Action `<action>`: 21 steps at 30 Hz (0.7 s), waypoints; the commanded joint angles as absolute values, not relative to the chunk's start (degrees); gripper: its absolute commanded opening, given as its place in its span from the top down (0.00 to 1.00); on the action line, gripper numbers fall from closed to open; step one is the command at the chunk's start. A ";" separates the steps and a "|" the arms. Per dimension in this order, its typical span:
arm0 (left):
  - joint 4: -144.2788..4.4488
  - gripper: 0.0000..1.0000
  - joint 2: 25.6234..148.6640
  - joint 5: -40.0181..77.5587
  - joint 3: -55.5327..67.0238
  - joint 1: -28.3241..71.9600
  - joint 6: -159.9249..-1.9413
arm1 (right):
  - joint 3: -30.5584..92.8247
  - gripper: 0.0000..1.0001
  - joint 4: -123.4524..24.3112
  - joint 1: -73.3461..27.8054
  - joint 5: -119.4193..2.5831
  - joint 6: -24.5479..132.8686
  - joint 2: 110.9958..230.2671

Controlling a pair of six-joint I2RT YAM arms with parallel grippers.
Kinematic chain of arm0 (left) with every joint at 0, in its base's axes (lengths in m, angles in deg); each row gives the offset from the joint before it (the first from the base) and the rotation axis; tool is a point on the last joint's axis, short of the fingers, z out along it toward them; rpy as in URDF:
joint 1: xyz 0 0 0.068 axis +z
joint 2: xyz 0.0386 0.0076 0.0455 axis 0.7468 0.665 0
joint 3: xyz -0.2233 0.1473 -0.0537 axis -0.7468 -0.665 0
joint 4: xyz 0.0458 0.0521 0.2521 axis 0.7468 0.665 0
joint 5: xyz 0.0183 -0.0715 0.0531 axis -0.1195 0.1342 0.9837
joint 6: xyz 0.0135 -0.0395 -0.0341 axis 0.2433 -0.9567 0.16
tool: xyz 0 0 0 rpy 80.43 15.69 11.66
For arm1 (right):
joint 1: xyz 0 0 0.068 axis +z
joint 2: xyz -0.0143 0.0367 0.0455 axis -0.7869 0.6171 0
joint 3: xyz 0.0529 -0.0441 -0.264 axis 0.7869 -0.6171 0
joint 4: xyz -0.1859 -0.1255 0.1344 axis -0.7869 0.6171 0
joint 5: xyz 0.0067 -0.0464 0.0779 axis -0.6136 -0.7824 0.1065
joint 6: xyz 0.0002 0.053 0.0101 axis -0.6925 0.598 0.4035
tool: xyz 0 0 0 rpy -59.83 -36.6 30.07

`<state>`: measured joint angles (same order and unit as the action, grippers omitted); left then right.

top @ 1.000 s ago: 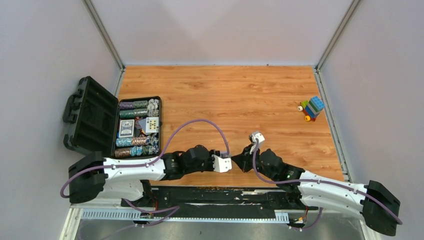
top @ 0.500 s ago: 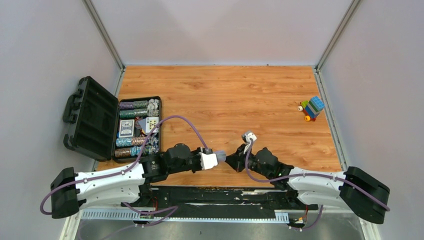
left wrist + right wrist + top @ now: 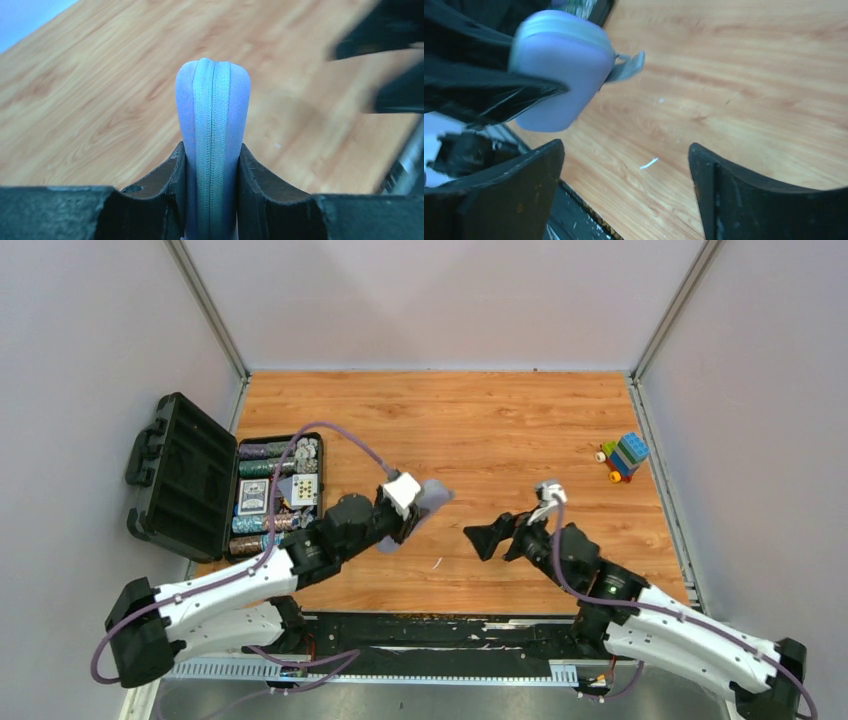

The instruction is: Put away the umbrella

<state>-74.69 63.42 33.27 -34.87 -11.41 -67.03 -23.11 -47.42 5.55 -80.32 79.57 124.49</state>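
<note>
Overhead, the left gripper (image 3: 408,512) holds a lilac zipped case (image 3: 433,496) aloft, with the right gripper (image 3: 486,540) near it. Left wrist: jaws pinch the case's flat sides, zipper seam centred between them, for steady carrying. Right wrist: jaws spread wide, empty, case ahead-left. No umbrella shows anywhere; perhaps it's inside.

Left arm (image 3: 250,580) reaches forward, left fingers (image 3: 165,200) clamped on a lilac case (image 3: 212,125); right arm (image 3: 640,615) extended, right fingers (image 3: 524,190) spread wide.

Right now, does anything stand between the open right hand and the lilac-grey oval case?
Nothing visible. Only wooden table shows between the right hand and the lilac-grey case in the left hand. No umbrella shows.
</note>
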 commanded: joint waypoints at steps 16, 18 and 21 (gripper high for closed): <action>-86.97 0.19 100.38 20.79 -14.19 2.17 -98.74 | -2.16 0.00 -5.25 5.84 -102.69 83.85 127.48; -83.36 0.03 98.44 21.19 -13.88 3.52 -97.58 | -0.87 0.00 -3.30 5.77 -102.80 85.57 129.59; -73.77 0.00 93.50 25.36 -12.08 4.19 -93.20 | 0.26 0.00 -1.74 5.78 -103.26 88.00 131.90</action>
<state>-81.22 100.40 22.58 -16.16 2.95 -96.27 -3.18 -5.92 5.55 -101.17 83.73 130.15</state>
